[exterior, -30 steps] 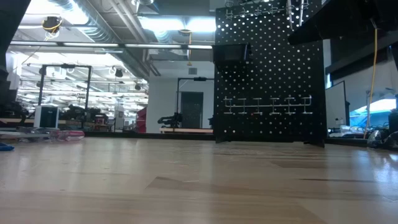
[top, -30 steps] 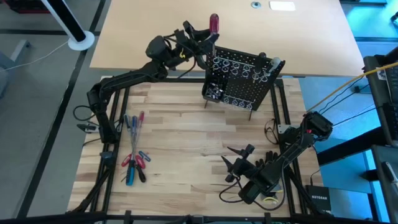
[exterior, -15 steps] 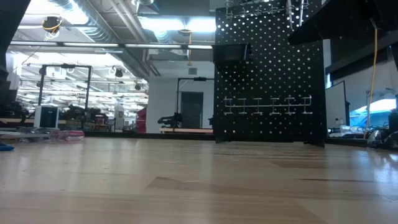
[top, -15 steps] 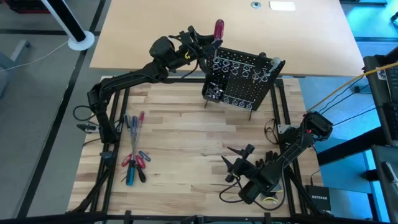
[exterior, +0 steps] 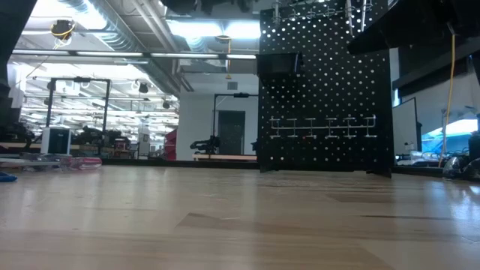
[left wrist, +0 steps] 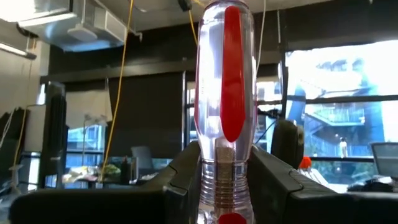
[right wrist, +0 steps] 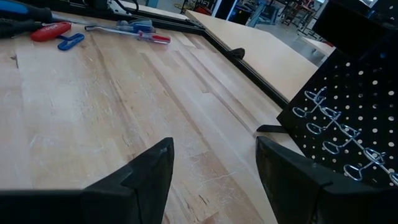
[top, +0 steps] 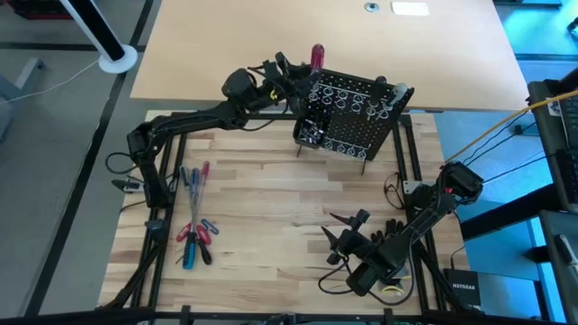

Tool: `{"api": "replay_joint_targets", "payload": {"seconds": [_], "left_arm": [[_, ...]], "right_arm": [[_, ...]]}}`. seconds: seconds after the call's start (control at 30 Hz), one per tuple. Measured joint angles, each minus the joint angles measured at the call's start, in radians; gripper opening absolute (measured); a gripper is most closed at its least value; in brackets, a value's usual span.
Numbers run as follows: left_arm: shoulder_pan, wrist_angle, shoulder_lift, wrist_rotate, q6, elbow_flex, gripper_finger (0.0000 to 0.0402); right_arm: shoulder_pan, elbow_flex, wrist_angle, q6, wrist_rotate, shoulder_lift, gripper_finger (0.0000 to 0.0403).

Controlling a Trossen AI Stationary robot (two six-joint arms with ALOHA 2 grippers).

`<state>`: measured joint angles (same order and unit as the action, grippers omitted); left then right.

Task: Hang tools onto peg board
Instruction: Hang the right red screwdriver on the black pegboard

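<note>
The peg board (top: 348,113) stands at the far middle of the wooden table, a black perforated panel with silver wire rings; it also shows in the low view (exterior: 322,97) and the right wrist view (right wrist: 348,118). My left gripper (top: 305,70) is at the board's top left corner, shut on a screwdriver with a clear and red handle (top: 316,54). Its shaft is hidden. More tools (top: 194,221) with red, blue and black handles lie flat on the table's left side. My right gripper (top: 339,230) waits open over the near right of the table, with nothing between its fingers. My left gripper pinches the screwdriver's handle at its ribbed neck (left wrist: 225,177), between the two fingers (left wrist: 183,171). The fingers reach in from the table's left, slanting upward, and lie across the tool. The handle stands upright above them, lifted clear of the table; the shaft below is out of sight.
A larger pale tabletop (top: 271,36) lies beyond the far edge. Black frame rails (top: 158,226) run along the table's sides. Bare wood (top: 271,190) lies between the loose tools and the peg board. Cables hang at the right (top: 506,126).
My left gripper has come down with the screwdriver and drawn a little toward the table's right, closer to the peg board's top left corner. The handle has stayed upright in the hold.
</note>
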<state>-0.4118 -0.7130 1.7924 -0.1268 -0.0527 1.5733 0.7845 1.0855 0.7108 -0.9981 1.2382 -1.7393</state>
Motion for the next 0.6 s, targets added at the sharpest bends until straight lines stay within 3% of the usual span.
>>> {"api": "replay_joint_targets", "payload": {"seconds": [0.6], "left_arm": [[0.005,0.002,-0.001,0.003,0.031,-0.093,0.0088]], "right_arm": [[0.000,0.000,-0.001,0.000,0.000,0.000,0.0227]]}}
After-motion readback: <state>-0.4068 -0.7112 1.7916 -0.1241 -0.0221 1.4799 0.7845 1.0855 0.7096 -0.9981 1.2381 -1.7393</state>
